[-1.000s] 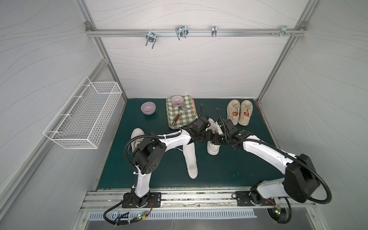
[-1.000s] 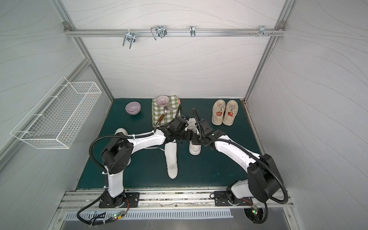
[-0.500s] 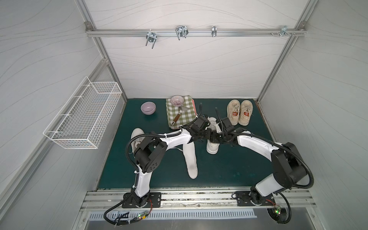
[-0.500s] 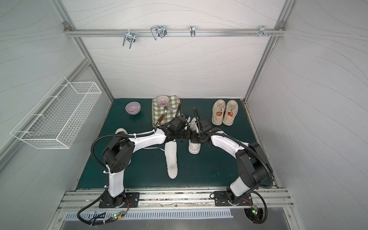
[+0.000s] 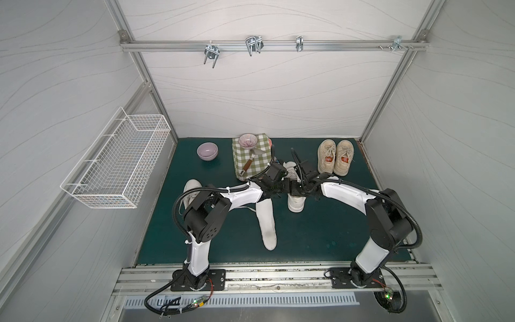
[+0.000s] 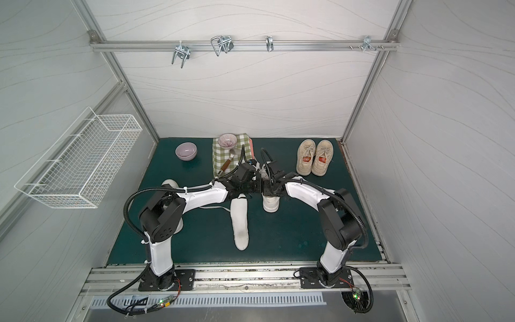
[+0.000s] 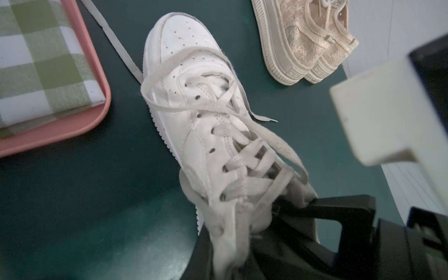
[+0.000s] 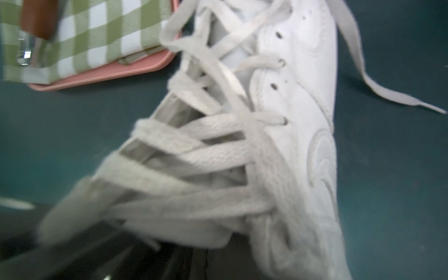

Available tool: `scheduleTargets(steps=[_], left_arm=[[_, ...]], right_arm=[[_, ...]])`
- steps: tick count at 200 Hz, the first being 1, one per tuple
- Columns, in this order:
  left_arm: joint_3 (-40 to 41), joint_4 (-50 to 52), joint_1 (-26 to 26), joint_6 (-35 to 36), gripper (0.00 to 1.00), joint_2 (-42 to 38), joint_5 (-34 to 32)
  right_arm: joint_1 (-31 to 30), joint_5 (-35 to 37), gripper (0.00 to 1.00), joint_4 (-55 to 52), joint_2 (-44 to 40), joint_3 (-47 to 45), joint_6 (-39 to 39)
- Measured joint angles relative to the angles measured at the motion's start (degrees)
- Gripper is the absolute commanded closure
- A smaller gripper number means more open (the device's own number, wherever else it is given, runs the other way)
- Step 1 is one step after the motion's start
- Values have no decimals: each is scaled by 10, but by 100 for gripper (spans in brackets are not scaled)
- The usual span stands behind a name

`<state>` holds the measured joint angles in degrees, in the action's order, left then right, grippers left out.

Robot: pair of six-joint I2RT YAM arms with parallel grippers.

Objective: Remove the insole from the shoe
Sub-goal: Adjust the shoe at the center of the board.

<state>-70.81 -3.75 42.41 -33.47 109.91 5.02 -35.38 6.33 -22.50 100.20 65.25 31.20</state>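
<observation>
A white lace-up shoe (image 5: pixel 296 202) (image 6: pixel 271 203) stands on the green mat mid-table, toe toward the back wall. Both wrists meet over its opening. In the left wrist view my left gripper (image 7: pixel 230 257) is shut on white fabric at the collar of the shoe (image 7: pixel 194 97). My right gripper (image 8: pixel 189 257) sits low at the tongue of the shoe (image 8: pixel 303 109), blurred, with the tongue flap lying over its dark fingers. The shoe's inside is hidden. A long white insole (image 5: pixel 267 223) (image 6: pixel 241 223) lies flat on the mat beside the shoe.
A pink tray (image 7: pixel 97 116) holds a green check cloth (image 5: pixel 252 161), a small bowl and a spatula. Behind are a purple bowl (image 5: pixel 207 151) and a beige sneaker pair (image 5: pixel 335 157). Another white shoe (image 5: pixel 192 189) lies under my left arm. A wire basket (image 5: pixel 117 161) hangs on the left wall.
My right arm has folded in and brought its gripper closer over the shoe's opening. The left jaws have closed on the collar. The shoe has shifted slightly left and toward the back wall; the loose insole has stayed put.
</observation>
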Motion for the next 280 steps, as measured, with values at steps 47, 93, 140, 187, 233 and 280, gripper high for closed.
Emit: scheduleTargets(steps=[47,93,140,187,233,280], left_arm=[[43,-54,-4,-50,100,-17,7],[54,-68,-9,-68,100,-20,21],[57,-68,-10,-68,100,-22,19],[58,-48,7,-67,100,-32,8],[58,-22,20,-59,100,-41,0],[58,-17,24,-53,100,-44,7]], right_arm=[[-17,67,55,-34,48,49,10],[-21,87,72,-50,79,78,23],[-16,86,89,-11,58,47,30],[-17,85,100,52,-3,-39,35],[-16,59,100,86,-73,-106,33],[6,7,100,128,-131,-157,35]])
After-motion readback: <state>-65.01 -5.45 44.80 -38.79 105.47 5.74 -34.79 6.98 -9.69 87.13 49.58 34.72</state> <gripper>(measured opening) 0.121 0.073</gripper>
